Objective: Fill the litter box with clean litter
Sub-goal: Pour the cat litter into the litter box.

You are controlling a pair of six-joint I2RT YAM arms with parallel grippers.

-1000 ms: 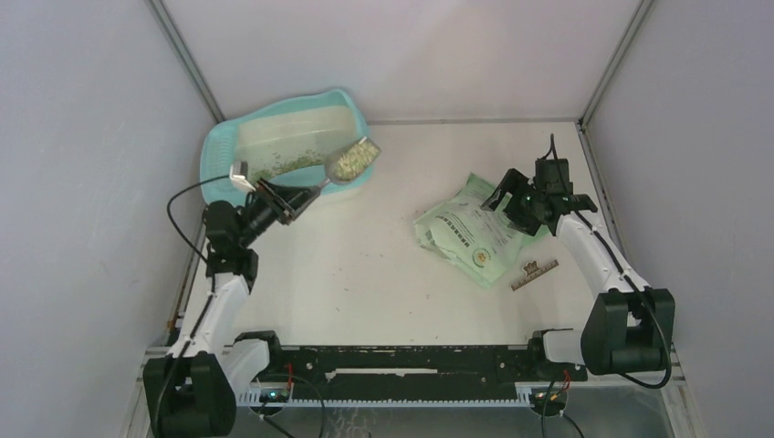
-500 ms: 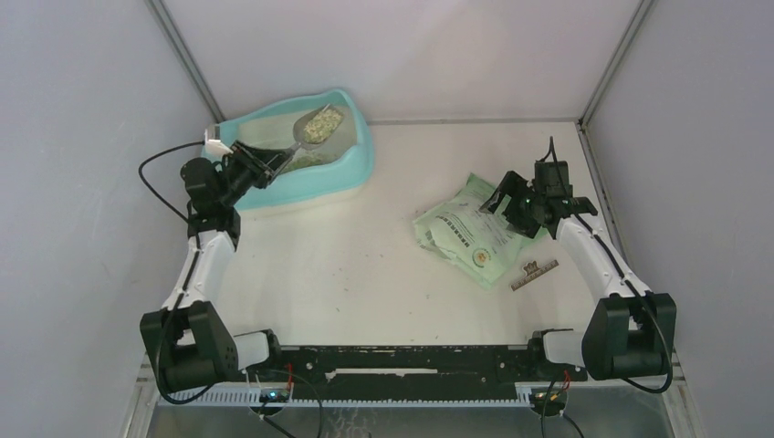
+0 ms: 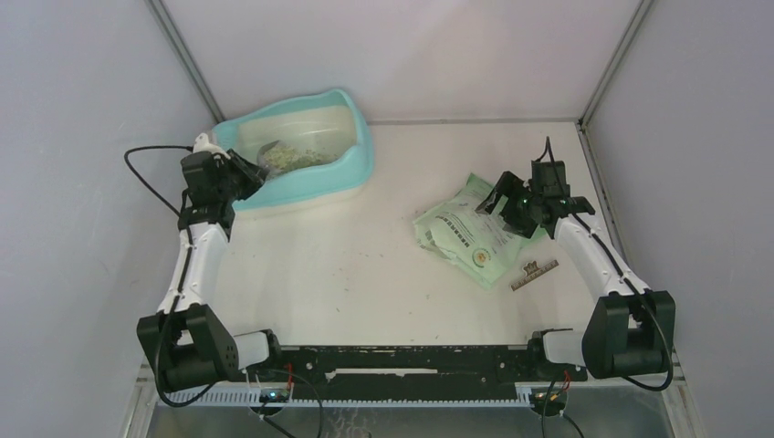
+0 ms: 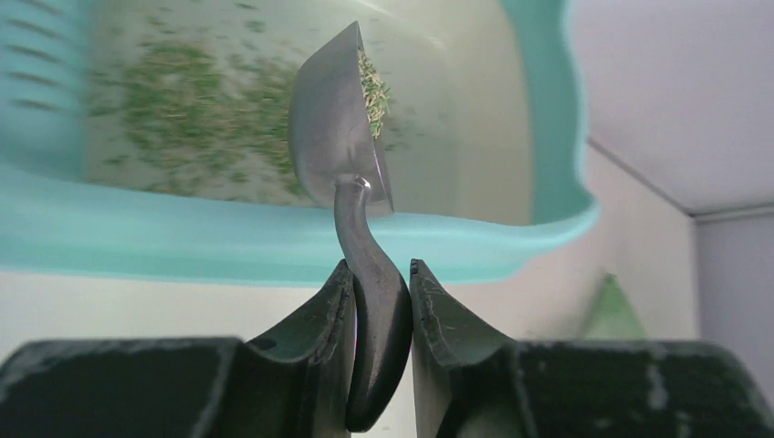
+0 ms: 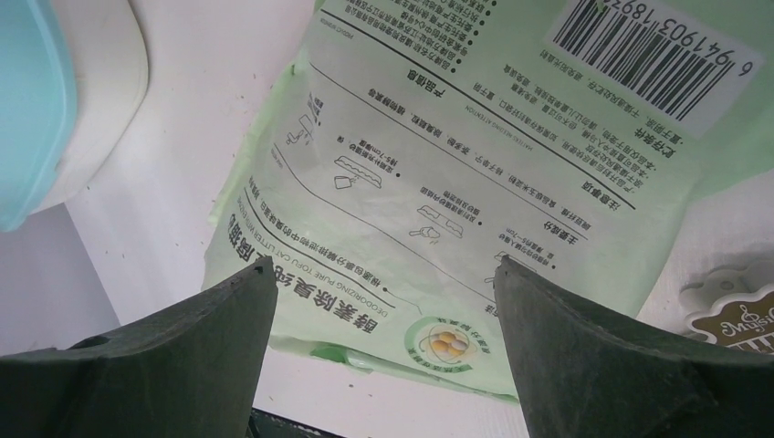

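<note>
The litter box point(image 3: 358, 153) sits at the far left corner of the white table point(image 3: 365, 265), with litter point(image 4: 183, 91) scattered over its pale floor. The left gripper point(image 4: 379, 274) is clamped on the curved handle of a grey metal scoop point(image 4: 333, 137). The scoop's bowl is tipped on its side over the inside of the box, just past the near rim, with a few granules in it. The right gripper point(image 5: 383, 274) hangs over the green printed litter bag point(image 5: 475, 137), which lies flat on the right of the table, well apart from the box. Its jaws stand wide apart and hold nothing. A small brown clip point(image 3: 534, 272) lies near the bag.
</note>
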